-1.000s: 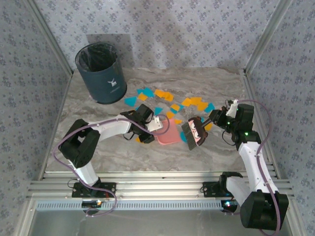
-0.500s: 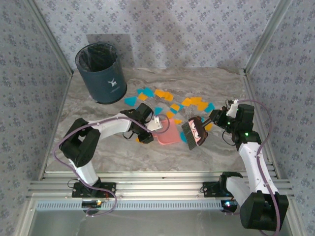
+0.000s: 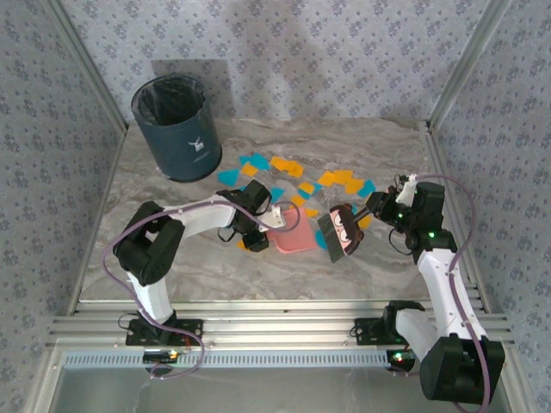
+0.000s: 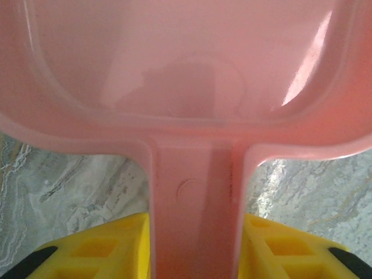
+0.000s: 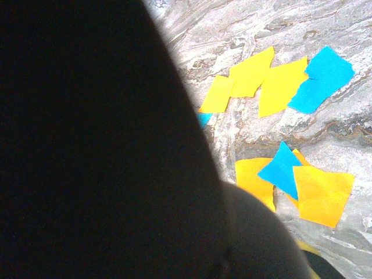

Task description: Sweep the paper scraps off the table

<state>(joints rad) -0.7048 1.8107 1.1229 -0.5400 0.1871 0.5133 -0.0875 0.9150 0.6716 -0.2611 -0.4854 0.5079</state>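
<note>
Left jaws pinch the pink dustpan (image 3: 293,237) by its handle; if its lip rides up off the surface (image 3: 172,267), the orange and teal paper scraps (image 3: 288,166) strewn just beyond it will skid underneath when the brush (image 3: 338,231), clamped in the right jaws, sweeps. Since a second ago the left elbow has swung inward, dustpan and brush barely shifted

Your white-and-black jointed left arm (image 3: 198,219) and matching right arm (image 3: 443,275) trail lilac cables (image 3: 105,254); your left fingers (image 4: 99,250) are yellow plastic.
</note>
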